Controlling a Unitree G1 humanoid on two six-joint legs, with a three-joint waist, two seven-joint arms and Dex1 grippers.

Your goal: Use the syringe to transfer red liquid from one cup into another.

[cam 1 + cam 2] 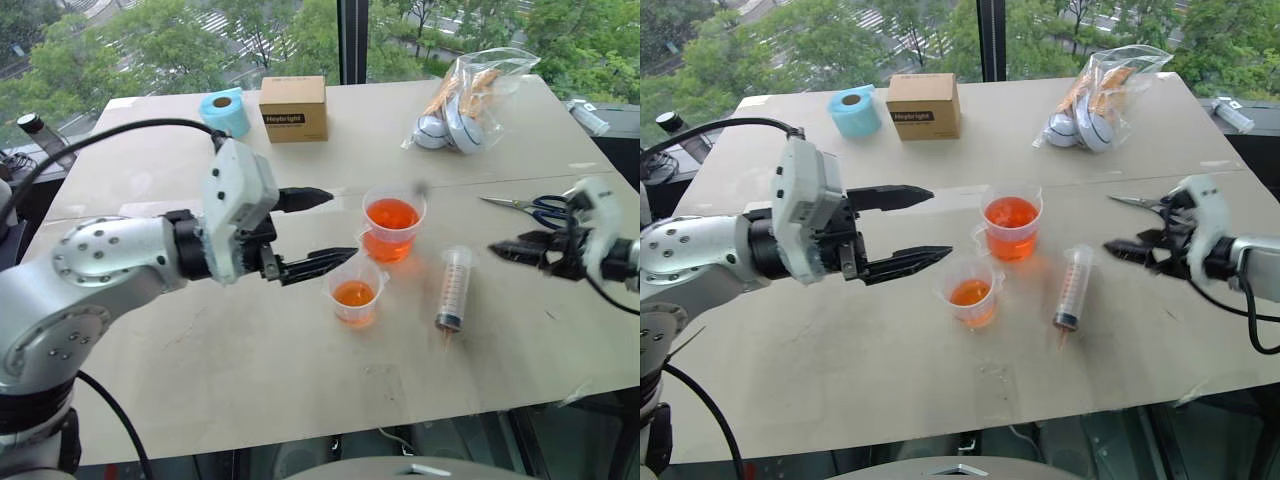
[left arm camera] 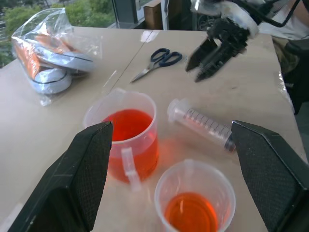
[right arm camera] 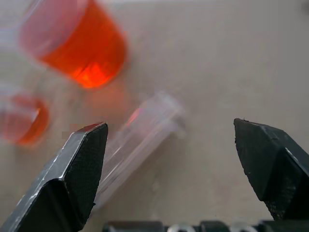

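Lying flat on the worktop (image 1: 250, 400) beside both cups, syringe (image 1: 453, 289) points tip toward you; your right tool (image 1: 522, 249) is nearest, wide open, empty. Left tool (image 1: 318, 230) also open, empty.

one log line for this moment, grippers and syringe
left gripper: open, empty, beside cups | right gripper: open, empty | syringe: lying on table | small cup: red liquid inside
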